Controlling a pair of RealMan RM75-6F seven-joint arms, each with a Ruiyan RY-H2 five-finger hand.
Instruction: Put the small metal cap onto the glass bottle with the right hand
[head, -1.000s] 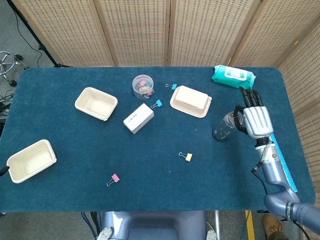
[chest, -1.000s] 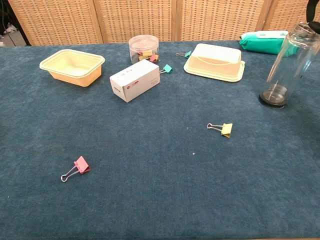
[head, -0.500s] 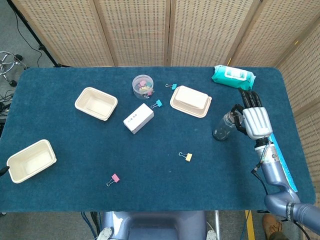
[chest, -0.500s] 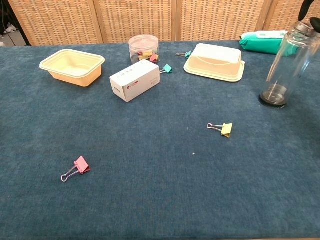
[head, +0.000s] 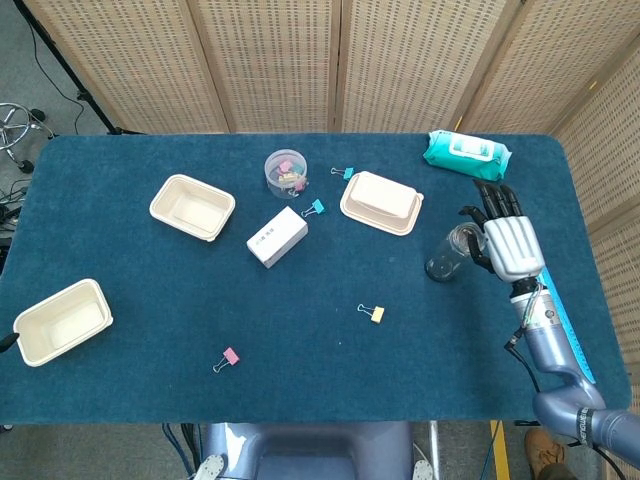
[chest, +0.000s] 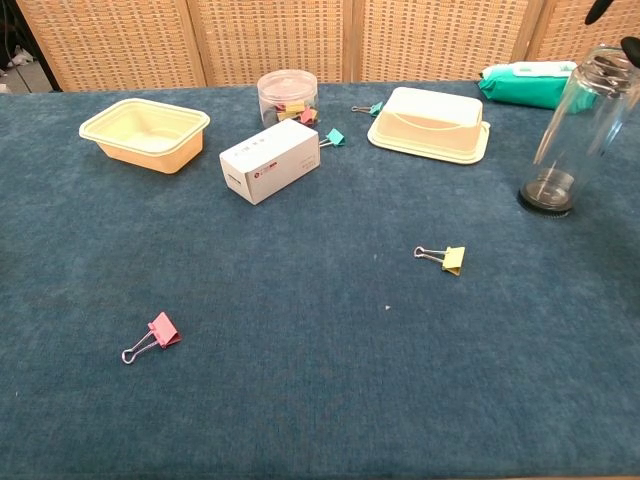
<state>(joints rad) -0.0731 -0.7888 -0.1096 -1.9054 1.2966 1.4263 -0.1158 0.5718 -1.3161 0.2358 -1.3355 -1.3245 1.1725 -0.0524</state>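
Woven wicker screen panels (head: 270, 60) behind a blue-carpeted table (head: 300, 370) (grey floor (head: 30, 60) at left).

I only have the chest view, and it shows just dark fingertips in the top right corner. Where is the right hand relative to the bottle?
Observer: In the head view the right hand is level with the bottle's top, just to its right.
Operator: Is it holding anything?
Observer: Nothing that I can see; its fingers are spread apart.
Operator: Is there anything beyond my left edge?
Observer: A cream tray sits at the front left corner of the table, outside your frame.
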